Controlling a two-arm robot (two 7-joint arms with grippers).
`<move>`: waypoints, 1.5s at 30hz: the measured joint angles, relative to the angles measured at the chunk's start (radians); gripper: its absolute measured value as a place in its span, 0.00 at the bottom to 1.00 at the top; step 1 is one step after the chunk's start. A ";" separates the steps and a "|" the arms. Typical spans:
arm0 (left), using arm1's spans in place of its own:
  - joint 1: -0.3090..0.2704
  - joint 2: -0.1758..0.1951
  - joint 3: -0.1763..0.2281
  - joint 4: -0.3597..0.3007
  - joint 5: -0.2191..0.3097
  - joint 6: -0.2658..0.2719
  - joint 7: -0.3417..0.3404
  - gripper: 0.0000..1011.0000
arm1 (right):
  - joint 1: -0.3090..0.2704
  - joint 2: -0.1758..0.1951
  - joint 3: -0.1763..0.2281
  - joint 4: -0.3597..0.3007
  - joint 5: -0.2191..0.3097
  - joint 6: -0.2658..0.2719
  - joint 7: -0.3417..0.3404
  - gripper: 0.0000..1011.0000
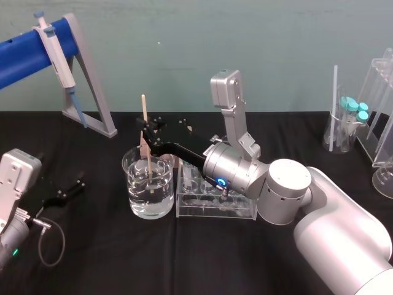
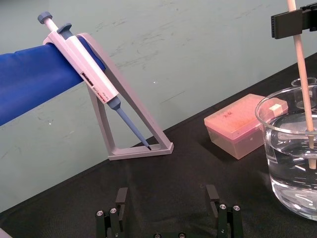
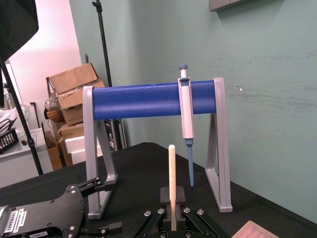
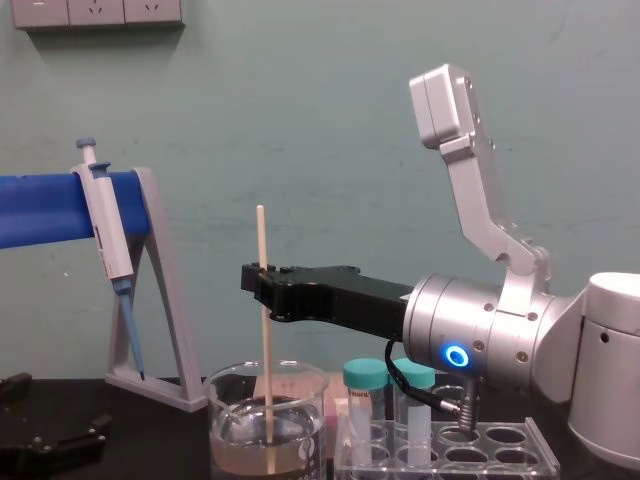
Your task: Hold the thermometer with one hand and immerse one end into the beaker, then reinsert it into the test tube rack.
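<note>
While the left gripper (image 1: 67, 190) sits parked low at the far left of the black table (image 1: 98, 258), we see its two fingers (image 2: 121, 198) spread wide apart with nothing between them. Behind it stands a grey pipette stand (image 1: 24, 55) with a blue crossbar. A grey-and-blue pipette (image 1: 54, 52) hangs from that bar, tip down.

Toward the centre we come to the beaker (image 1: 132, 184), partly filled with clear liquid. The thermometer (image 1: 147, 153) stands in it with its long axis close to vertical. Its lower end points down into the liquid and its upper end points up, well above the rim. The right gripper (image 1: 147, 132) reaches in from the right, roughly level, and its jaws are closed on the rod above the beaker's rim.

Just beside the beaker, to its right, is the test tube rack (image 1: 209, 212), with the right arm's silver wrist (image 1: 230, 169) above it.

From the side, the chest view lets us follow the rod down into the liquid; its lower end stays clear of the beaker's floor. It also shows two teal-capped tubes (image 4: 363, 378) upright in the rack, which the wrist covers in the head view. The left wrist view shows the liquid's surface crossing the rod, and a pink tip box (image 2: 242, 124) behind the beaker. The right wrist view shows the rod's upper part rising from between the closed fingers, with the pipette stand beyond it.
</note>
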 joint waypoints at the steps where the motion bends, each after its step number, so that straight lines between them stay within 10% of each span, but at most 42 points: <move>1: 0.000 0.000 0.000 0.000 0.000 0.000 0.000 0.99 | 0.000 0.000 0.000 0.000 0.000 0.000 0.000 0.05; 45: 0.000 0.000 0.000 0.000 0.000 0.000 0.000 0.99 | 0.000 0.000 0.000 0.000 0.000 0.000 0.000 0.05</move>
